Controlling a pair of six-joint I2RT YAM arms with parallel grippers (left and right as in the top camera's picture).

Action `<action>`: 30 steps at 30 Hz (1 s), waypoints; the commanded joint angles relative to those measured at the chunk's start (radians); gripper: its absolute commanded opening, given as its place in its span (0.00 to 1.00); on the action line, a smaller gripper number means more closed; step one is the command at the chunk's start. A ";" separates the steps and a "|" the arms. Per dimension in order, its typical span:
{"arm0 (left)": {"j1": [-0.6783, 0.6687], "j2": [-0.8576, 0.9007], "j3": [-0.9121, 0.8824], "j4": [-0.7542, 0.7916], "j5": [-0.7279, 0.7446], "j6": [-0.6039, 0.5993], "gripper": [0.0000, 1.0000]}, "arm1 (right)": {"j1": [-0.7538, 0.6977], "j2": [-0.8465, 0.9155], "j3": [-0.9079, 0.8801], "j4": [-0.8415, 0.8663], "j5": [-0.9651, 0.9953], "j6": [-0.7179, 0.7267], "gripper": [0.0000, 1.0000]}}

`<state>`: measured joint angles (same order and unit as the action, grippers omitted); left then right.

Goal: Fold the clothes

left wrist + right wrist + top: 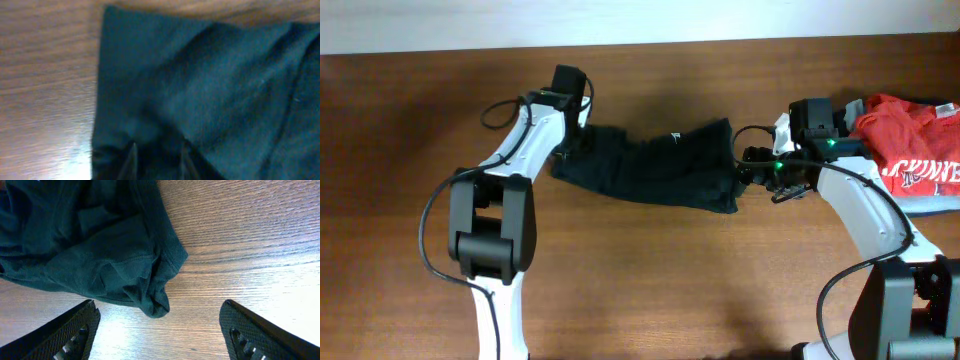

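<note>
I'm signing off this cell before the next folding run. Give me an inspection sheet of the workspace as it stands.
Surface: wooden table, bare wood with glare patches.
Job's things: black T-shirt, crumpled, lying between the arms, not folded.
Clutter: red shirt on a grey garment at the right edge.
End effectors: left end effector closing at the T-shirt's edge; right end effector open at the T-shirt's corner, gripping nothing.
Cables: black cables loop along both arms.
Surroundings: pale strip beyond the table; nothing else seen.
</note>
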<state>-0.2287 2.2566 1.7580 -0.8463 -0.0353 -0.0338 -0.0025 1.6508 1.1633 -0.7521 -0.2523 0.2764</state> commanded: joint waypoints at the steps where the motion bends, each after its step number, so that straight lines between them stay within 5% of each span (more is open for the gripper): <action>1: -0.006 0.021 0.011 0.008 0.020 0.024 0.17 | -0.004 -0.014 0.014 0.003 0.001 -0.011 0.80; 14: 0.055 0.054 0.010 -0.035 0.013 -0.027 0.01 | -0.004 -0.014 0.014 0.007 0.001 -0.011 0.80; 30: 0.179 0.096 0.010 -0.132 0.007 -0.243 0.01 | -0.004 -0.014 0.014 0.008 0.001 -0.011 0.81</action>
<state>-0.1051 2.2875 1.7844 -0.9615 0.0044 -0.2131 -0.0025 1.6508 1.1633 -0.7483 -0.2523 0.2764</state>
